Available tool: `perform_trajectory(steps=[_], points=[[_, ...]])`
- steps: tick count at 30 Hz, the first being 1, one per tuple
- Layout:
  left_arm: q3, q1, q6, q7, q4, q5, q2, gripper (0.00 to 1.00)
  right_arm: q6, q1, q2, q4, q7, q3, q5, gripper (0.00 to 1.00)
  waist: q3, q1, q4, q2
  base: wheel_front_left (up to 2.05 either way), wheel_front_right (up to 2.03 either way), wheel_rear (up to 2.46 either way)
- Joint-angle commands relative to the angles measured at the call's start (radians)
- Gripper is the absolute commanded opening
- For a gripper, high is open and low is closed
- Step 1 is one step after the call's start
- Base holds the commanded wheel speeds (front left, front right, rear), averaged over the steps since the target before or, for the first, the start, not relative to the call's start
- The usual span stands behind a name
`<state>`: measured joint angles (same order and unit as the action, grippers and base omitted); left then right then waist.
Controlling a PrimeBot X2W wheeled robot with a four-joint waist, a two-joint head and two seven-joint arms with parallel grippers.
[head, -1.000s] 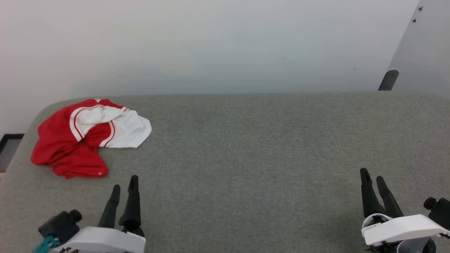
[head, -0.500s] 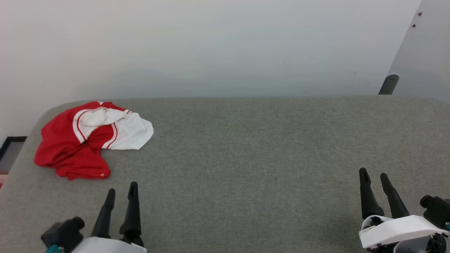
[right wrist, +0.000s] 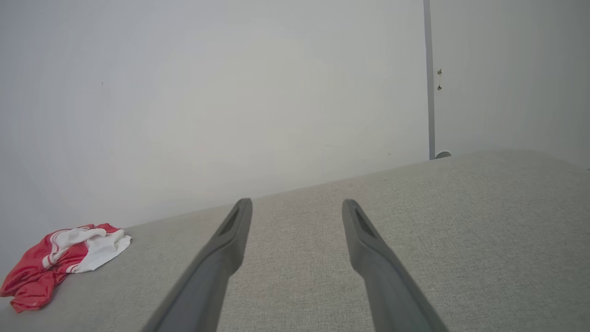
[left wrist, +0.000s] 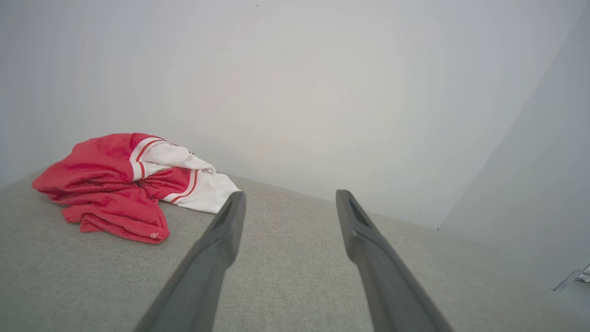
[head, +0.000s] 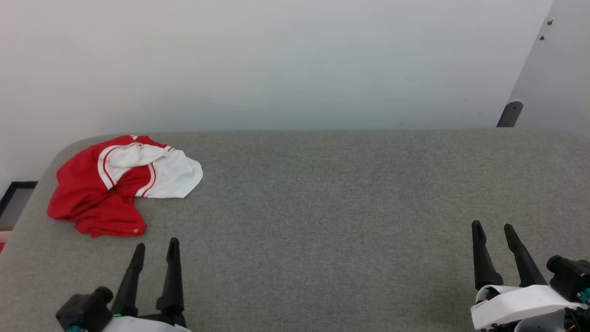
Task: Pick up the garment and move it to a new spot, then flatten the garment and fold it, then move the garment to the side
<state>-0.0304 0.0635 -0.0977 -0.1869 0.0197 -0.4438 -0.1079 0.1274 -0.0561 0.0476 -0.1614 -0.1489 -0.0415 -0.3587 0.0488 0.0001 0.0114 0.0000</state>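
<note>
Two end effectors show along the near edge of my head view, and both are spread with nothing between their fingers. The left end effector (head: 156,244) is at the lower left, its two dark fingers pointing up the view with a clear gap between the tips. In its own wrist view the left end effector (left wrist: 290,196) hangs above the grey fabric-covered bench (head: 322,207), with bare bench fabric and pale wall showing through the gap. Its fingers do not touch the surface. The right end effector (head: 492,226) is at the lower right, parted to about the same degree. Through its wrist camera the right end effector (right wrist: 297,203) also frames only bench and wall.

The garment (head: 87,189) lies crumpled at the far left corner of the bench, close to the rounded edge and just short of the wall (head: 276,60). It is a red heap with a white sleeve panel and red-and-white striped trim bunched on its right side. It is ahead and a little left of the left end effector, near it but apart. From the left wrist the garment (left wrist: 106,184) is to the left of the fingers, touched by neither. It is well apart from the right end effector, and from the right wrist the garment (right wrist: 55,258) shows small at the lower left.
</note>
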Motion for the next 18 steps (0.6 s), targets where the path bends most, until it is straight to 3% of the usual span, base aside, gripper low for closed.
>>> perform_trajectory(steps=[1, 18], points=[[-0.003, 0.005, -0.007, -0.009, -0.011, 0.024, -0.001, 1.0, 0.004, 0.001, 0.003, 0.011, -0.006, -0.001, 0.024, 1.0, 0.001, 0.0, 0.0, 0.0, 0.0, 0.0, 0.0], [0.002, 0.026, -0.026, -0.044, -0.032, 0.176, -0.009, 1.0, 0.004, 0.009, 0.003, 0.027, -0.037, 0.0, 0.173, 1.0, 0.012, -0.0001, -0.003, 0.0, 0.0, 0.0, 0.0]])
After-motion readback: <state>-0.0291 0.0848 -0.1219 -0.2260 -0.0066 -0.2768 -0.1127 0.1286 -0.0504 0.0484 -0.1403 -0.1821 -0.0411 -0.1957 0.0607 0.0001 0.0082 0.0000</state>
